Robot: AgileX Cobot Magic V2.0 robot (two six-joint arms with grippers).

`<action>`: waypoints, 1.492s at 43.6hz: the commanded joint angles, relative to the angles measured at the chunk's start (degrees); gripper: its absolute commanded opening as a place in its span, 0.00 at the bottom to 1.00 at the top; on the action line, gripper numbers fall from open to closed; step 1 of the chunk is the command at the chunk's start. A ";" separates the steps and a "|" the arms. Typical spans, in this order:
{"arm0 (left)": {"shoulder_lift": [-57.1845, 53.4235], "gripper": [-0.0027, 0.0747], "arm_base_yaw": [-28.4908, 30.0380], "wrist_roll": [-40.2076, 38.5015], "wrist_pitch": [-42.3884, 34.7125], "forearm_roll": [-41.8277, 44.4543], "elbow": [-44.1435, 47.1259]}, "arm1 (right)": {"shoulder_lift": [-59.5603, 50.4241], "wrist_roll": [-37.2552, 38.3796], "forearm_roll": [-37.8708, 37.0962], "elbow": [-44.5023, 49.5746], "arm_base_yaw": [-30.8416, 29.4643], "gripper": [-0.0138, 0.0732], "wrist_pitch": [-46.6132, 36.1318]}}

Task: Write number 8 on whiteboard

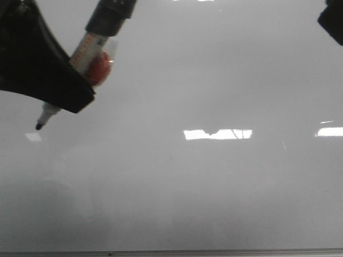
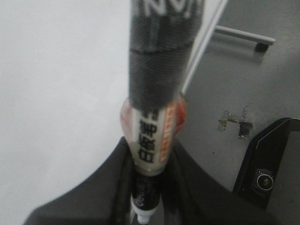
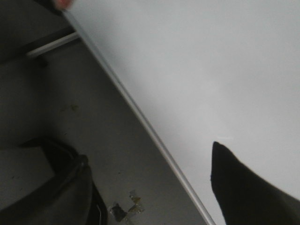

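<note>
L arm: my left gripper [image 1: 51, 88] sits upper left, jaws clamped on the marker [image 1: 88, 53] | R arm: only my right gripper's [image 1: 332, 20] edge shows, state unreadable

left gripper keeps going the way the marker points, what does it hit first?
Probably the whiteboard. The marker in the left gripper points its tip down-left at bare board. No 8 drawn yet. Whether the tip touches is unclear.
</note>
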 commanded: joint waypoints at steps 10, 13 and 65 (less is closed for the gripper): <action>-1.47 0.02 -9.81 0.45 -5.13 -0.74 -2.01 | 9.85 -8.72 6.02 -10.78 9.65 0.79 2.75; -1.47 0.02 -10.02 0.45 -5.69 -0.74 -2.01 | 11.83 -9.99 6.72 -12.20 11.17 0.79 2.04; -1.87 0.66 -9.90 -6.08 -7.80 -0.49 -2.01 | 20.85 -15.31 11.85 -15.90 11.01 0.08 3.30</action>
